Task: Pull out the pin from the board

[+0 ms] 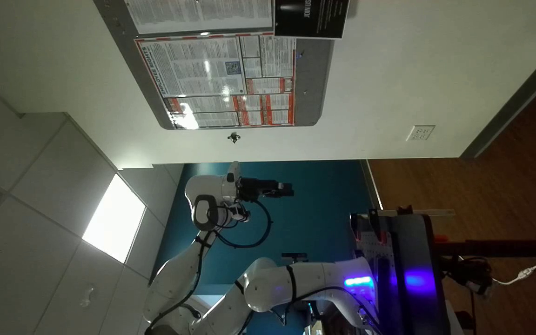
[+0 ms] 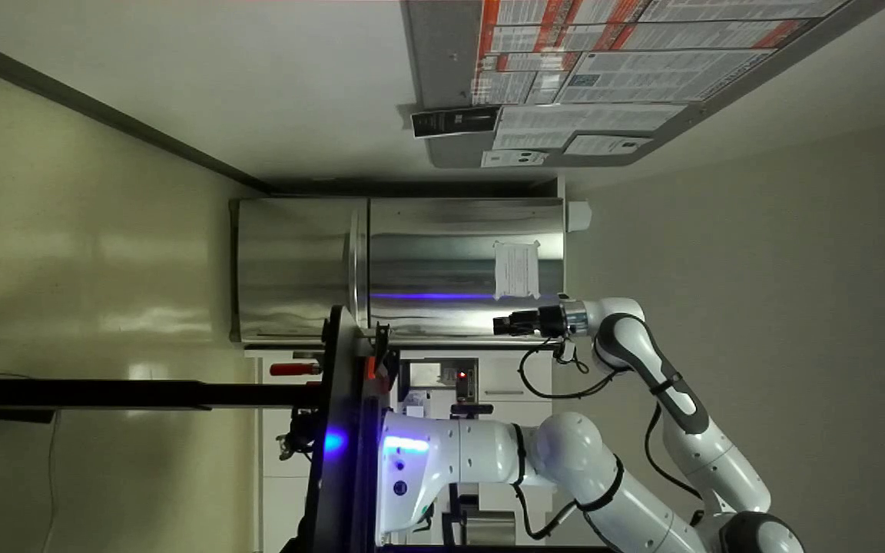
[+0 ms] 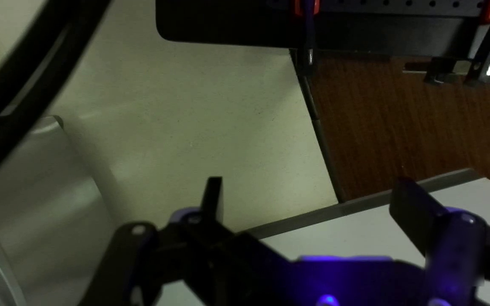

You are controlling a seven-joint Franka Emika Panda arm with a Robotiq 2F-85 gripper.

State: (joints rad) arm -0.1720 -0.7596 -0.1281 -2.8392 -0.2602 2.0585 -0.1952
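Note:
The board is a grey panel on the wall, covered with printed sheets with orange strips. It also shows in an exterior view. Both exterior pictures lie on their side. A small blue pin sits on the bare grey strip beside the sheets, with a tiny pin-like dot near it. A small dot also shows on that strip in an exterior view. My gripper points down, well apart from the board. In the wrist view the gripper is open and empty. The board is out of the wrist view.
A black leaflet holder is fixed to the board's edge. A steel refrigerator stands beside the arm. The black table carries clamps at its edge. A wall hook and an outlet are on the wall.

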